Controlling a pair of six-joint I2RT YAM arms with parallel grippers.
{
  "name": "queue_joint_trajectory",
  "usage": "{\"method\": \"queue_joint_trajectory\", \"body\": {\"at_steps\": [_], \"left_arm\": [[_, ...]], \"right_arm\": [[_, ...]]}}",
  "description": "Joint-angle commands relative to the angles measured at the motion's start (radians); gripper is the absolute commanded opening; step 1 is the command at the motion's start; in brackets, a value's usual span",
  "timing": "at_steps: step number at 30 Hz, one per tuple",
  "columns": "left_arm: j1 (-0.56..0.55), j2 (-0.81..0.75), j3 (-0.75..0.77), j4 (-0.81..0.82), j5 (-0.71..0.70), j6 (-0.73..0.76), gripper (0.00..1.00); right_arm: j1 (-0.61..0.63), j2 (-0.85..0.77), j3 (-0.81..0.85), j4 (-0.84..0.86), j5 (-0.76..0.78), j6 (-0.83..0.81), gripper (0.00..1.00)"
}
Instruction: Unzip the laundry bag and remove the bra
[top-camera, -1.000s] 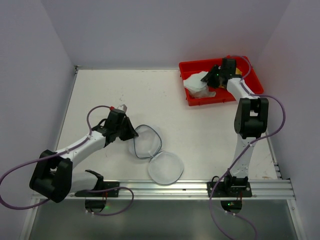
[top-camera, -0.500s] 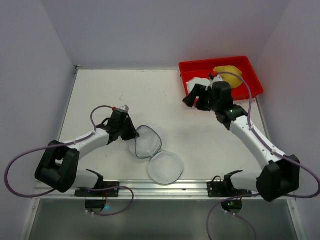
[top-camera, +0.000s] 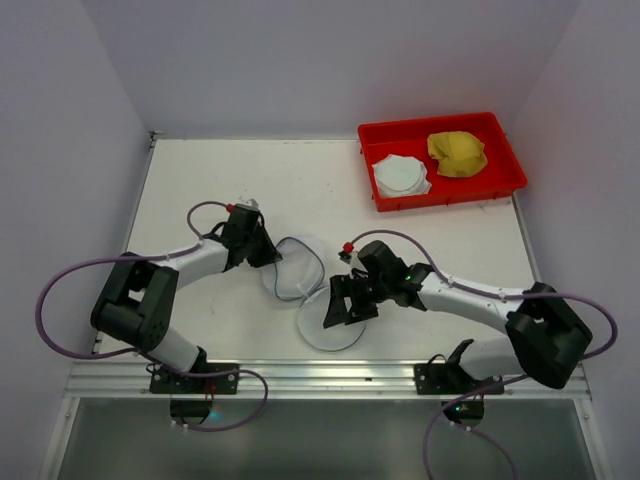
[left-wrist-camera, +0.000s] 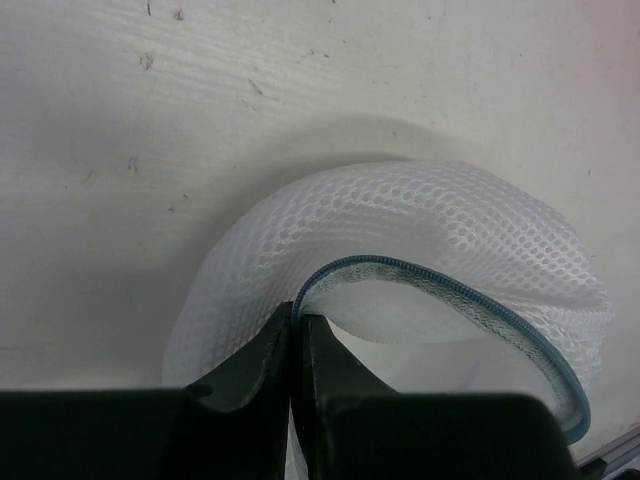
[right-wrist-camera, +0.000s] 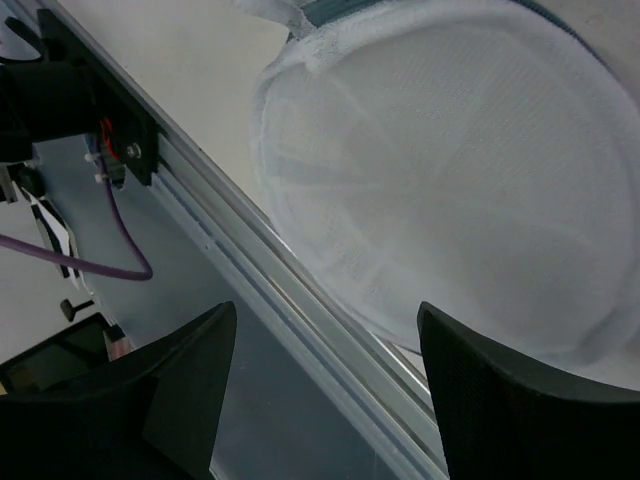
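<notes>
The laundry bag lies unzipped on the table, its two white mesh halves spread apart, the nearer half by the front rail. My left gripper is shut on the bag's blue-grey zipper band at the far half's left edge; the mesh arches up from it. My right gripper is open and empty, low over the nearer half. The bra, a pale whitish bundle, lies in the red tray.
A yellow cloth lies in the red tray beside the bra. The aluminium front rail runs right beside my right gripper. The white walls close in on the left, back and right.
My right arm has swung from the red tray down to the nearer bag half, leaving the bra in the tray. My left gripper has stayed shut on the zipper band, shifting slightly.
</notes>
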Motion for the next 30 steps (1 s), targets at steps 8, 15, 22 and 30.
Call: {"method": "queue_joint_trajectory", "body": {"at_steps": [8,15,22,30], "left_arm": [[0.022,-0.091,-0.094,0.034,0.004,-0.038,0.11],[0.006,-0.250,-0.269,0.049,0.091,-0.090,0.14],[-0.033,-0.269,-0.248,0.062,0.091,-0.162,0.17],[-0.036,-0.269,-0.236,0.074,0.029,-0.237,0.16]], "right_arm": [[-0.147,0.352,0.156,0.100,-0.064,-0.045,0.75],[-0.272,0.349,0.390,-0.050,0.209,-0.156,0.75],[-0.274,0.193,0.396,-0.125,0.504,-0.147,0.75],[-0.277,0.061,0.160,-0.171,0.600,0.002,0.70]]}}
